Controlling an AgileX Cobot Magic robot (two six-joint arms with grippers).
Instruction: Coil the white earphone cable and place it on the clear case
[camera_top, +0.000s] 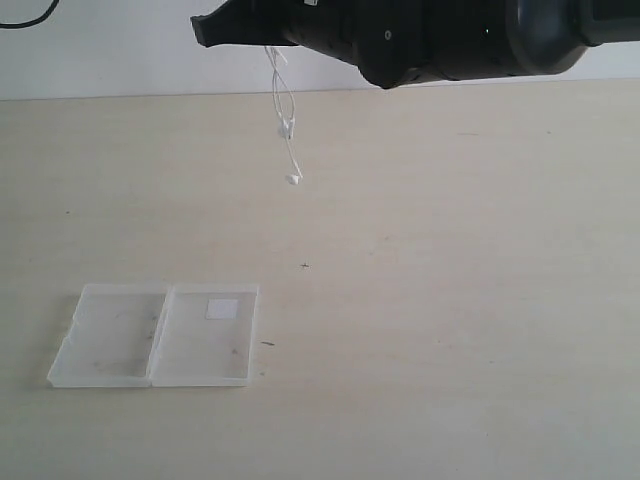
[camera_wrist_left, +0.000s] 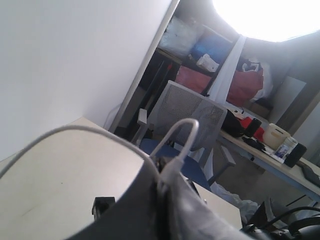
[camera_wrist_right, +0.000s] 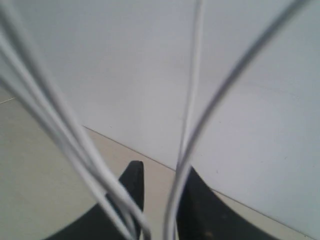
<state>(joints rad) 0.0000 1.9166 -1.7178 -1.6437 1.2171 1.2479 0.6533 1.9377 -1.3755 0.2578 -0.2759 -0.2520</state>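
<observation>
White earphone cable (camera_top: 277, 95), two earbuds (camera_top: 294, 180); one clear case (camera_top: 100, 340).

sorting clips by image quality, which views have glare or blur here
Exterior view: even light, case sharp, dark arm at top lacks detail. Left wrist view: overhead light blown out to white glare. Right wrist view: cable too near the lens, blurred.

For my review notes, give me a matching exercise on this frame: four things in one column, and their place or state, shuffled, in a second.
Things:
1. white earphone cable
2. clear case
3. white sticker
4. left gripper

Place or state:
A. lying open on the table
B. shut on the cable
C. dangling in the air
D. stuck on one half of the case

Pairs: 1-C, 2-A, 3-D, 4-B
</observation>
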